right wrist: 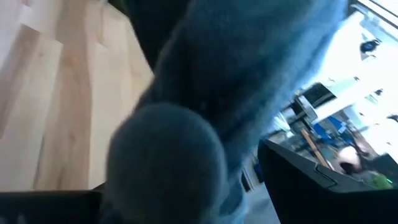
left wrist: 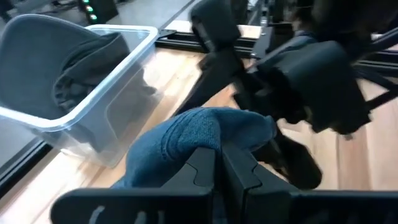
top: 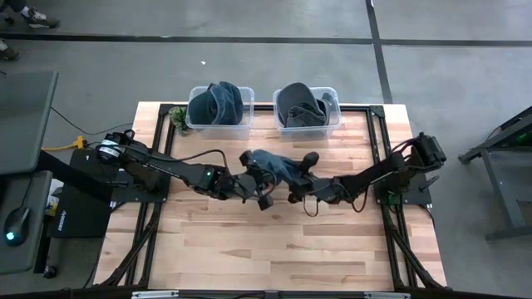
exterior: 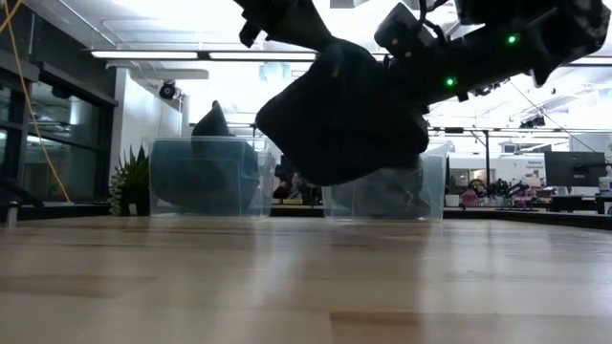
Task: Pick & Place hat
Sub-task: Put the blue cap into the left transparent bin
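Observation:
A blue knit hat (top: 278, 166) with a pom-pom (right wrist: 168, 155) is held up over the middle of the table. It hangs clear of the wood in the low view (exterior: 344, 110). My left gripper (left wrist: 219, 163) comes in from the table's left and is shut on the hat. My right gripper (top: 301, 178) reaches in from the right and is open. Its fingers (left wrist: 208, 81) stand on either side of the hat's right end; I cannot tell whether they touch it. The hat (right wrist: 249, 74) fills the right wrist view. My left gripper pinches a bunched fold of the hat's knit (left wrist: 205, 134) between its two fingers, coming at it roughly level from the table's left. The hat is lifted clear of the table and sags below the fingers.
Two clear plastic bins stand at the table's far edge. The left bin (top: 193, 123) holds a blue hat and the right bin (top: 334, 123) a grey one. A small plant (top: 178, 121) sits beside the left bin. Bare wood lies toward the near edge (top: 266, 249).

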